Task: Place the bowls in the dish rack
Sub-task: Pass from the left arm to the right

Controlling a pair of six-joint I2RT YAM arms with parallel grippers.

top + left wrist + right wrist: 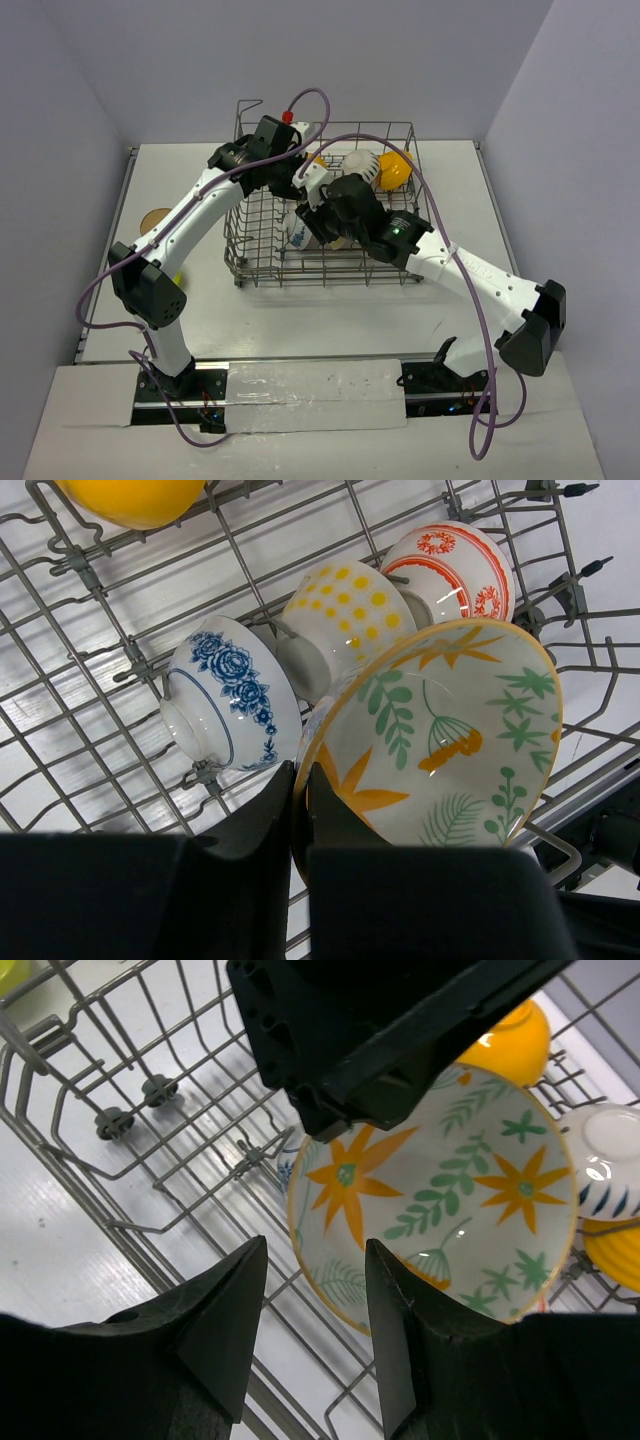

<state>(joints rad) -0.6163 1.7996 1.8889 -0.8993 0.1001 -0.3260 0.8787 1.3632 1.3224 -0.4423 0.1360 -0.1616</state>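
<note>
Bottom of left-wrist view: L gripper (300,777) pinched tight on rim of leaf-print bowl (440,740), holding it on edge, prob. to slot btwn tines. R gripper (315,1252) jaws spread either side of its lower rim, contact unclear. Upper frame: blue bowl (235,695), dotted bowl (345,615) and red bowl (450,570) sit in dish rack (113,1121).

Dish rack (258,268), near-left corner: open wire, upright tines (112,1120) only. Centre: blocked by left gripper (300,790), right gripper (315,1260) and floral bowl (450,1190). Far-right corner: filled with bowls (393,168)
</note>
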